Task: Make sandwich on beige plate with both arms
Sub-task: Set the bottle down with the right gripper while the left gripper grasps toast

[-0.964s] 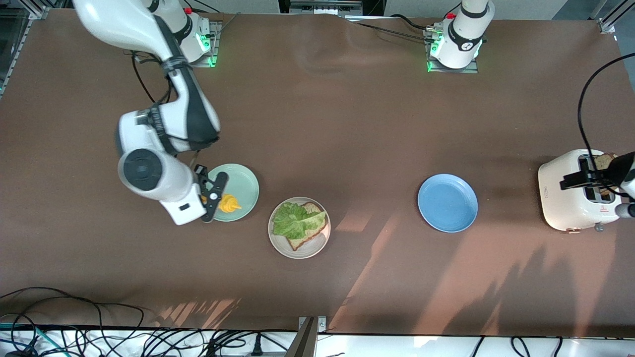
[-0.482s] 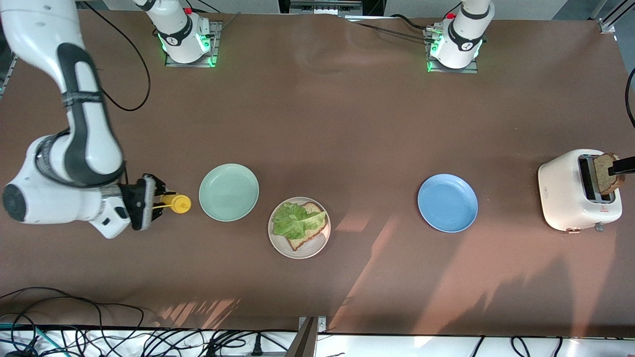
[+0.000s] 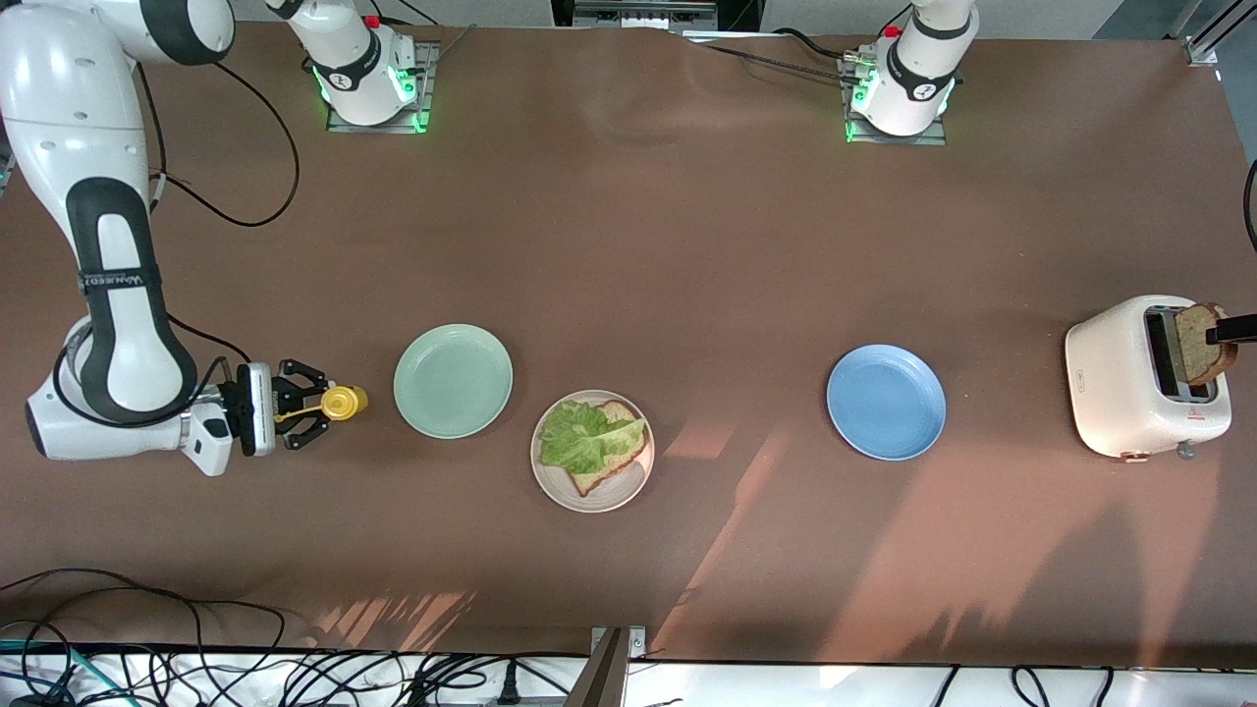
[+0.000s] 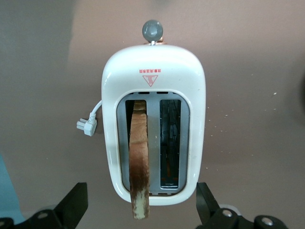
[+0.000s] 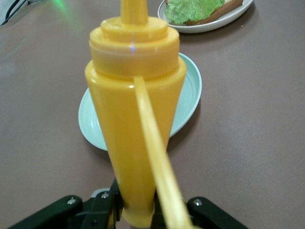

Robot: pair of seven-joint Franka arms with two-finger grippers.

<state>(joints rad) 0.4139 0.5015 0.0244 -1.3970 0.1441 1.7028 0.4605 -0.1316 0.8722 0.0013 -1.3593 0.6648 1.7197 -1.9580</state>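
The beige plate (image 3: 592, 489) holds a brown bread slice (image 3: 617, 454) with a green lettuce leaf (image 3: 586, 435) on it; they also show in the right wrist view (image 5: 200, 7). A second bread slice (image 3: 1198, 344) stands up out of a slot of the white toaster (image 3: 1120, 378). My left gripper (image 4: 140, 190) is over the toaster, open, its fingers (image 4: 76, 202) wide on either side of that slice (image 4: 139, 162) and apart from it. My right gripper (image 3: 319, 405) is shut on a yellow squeeze bottle (image 3: 342, 402), about upright, beside the mint-green plate (image 3: 453, 380).
A blue plate (image 3: 886, 401) lies between the beige plate and the toaster. The toaster's white plug (image 4: 87, 126) lies on the table beside it. The mint-green plate (image 5: 188, 93) is bare. Cables run along the table edge nearest the front camera.
My right arm carried the yellow bottle from over the mint-green plate to beside it, toward the right arm's end. My left gripper drew back from the toaster; more of the slice shows.
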